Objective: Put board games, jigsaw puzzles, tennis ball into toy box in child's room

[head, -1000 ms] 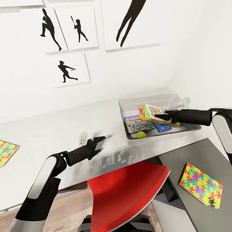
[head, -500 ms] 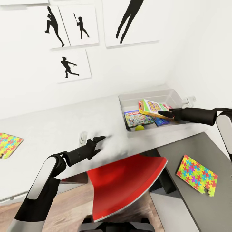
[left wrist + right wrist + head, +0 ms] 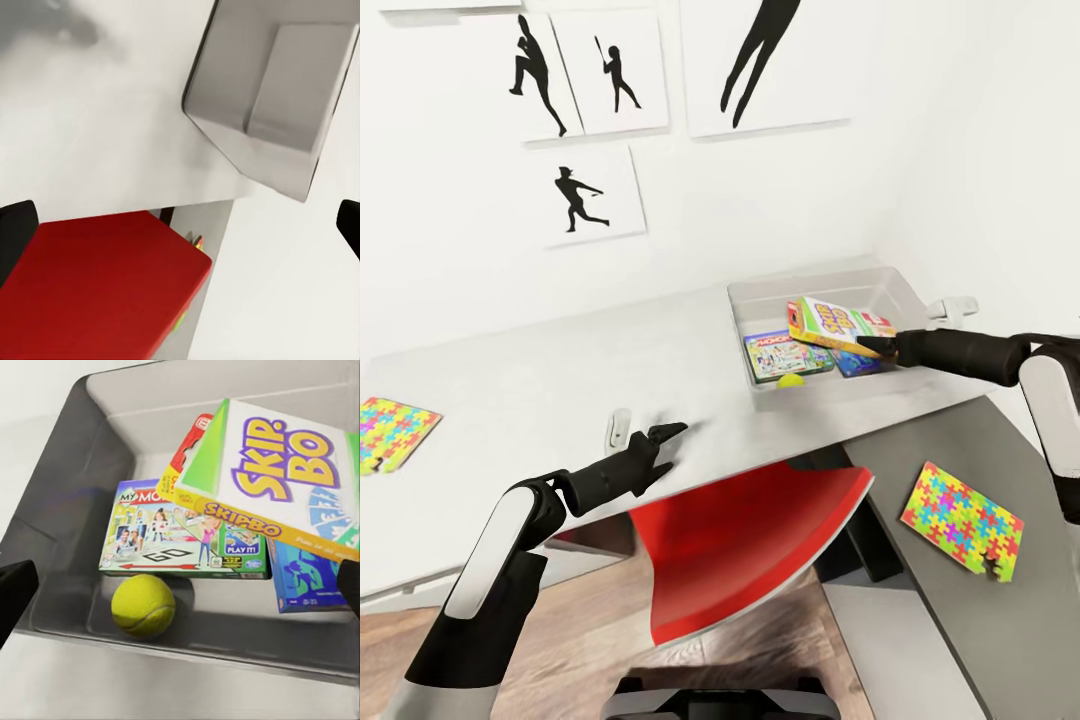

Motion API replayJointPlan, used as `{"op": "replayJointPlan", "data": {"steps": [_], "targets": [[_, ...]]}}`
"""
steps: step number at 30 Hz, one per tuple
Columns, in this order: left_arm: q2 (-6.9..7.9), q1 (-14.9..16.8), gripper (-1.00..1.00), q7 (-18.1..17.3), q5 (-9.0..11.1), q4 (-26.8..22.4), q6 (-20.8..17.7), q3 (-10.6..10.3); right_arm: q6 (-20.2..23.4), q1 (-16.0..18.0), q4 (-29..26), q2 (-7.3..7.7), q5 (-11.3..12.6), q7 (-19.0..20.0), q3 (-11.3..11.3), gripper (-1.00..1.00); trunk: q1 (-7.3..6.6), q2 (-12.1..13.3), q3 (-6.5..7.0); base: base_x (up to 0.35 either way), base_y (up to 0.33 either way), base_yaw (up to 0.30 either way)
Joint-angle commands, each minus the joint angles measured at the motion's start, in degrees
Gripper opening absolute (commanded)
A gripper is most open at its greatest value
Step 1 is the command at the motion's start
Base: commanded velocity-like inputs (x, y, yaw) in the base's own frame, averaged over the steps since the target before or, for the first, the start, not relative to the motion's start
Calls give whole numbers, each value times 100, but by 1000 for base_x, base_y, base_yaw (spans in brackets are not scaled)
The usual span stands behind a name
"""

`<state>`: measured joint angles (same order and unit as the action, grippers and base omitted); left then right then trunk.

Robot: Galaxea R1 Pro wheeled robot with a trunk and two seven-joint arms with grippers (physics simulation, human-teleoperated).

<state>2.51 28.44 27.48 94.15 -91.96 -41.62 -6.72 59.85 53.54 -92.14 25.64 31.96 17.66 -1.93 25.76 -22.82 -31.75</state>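
Yellow-green-red SKIP BO box (image 3: pixel 838 327) sits tilted in the light grey toy bin (image 3: pixel 755 300), right pincer (image 3: pixel 876 347) open beside it.

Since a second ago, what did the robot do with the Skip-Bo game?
The right gripper opened and let go of the Skip-Bo box, which dropped flatter onto the Monopoly box in the grey bin. The ball and the left gripper stayed put; the camera shifted a little.
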Motion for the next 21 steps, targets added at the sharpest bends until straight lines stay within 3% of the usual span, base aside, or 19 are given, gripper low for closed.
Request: {"op": "replayJointPlan", "data": {"steps": [1, 21], "targets": [[3, 4, 100, 58, 60, -7, 5, -4, 15, 6, -1, 3, -59, 56, -2, 100, 3, -10, -8, -33, 0, 0], [3, 4, 100, 56, 60, -7, 5, -5, 15, 40, -15, -81, -48, -182, 106, 100, 3, -10, -8, -9, 0, 4]]}}
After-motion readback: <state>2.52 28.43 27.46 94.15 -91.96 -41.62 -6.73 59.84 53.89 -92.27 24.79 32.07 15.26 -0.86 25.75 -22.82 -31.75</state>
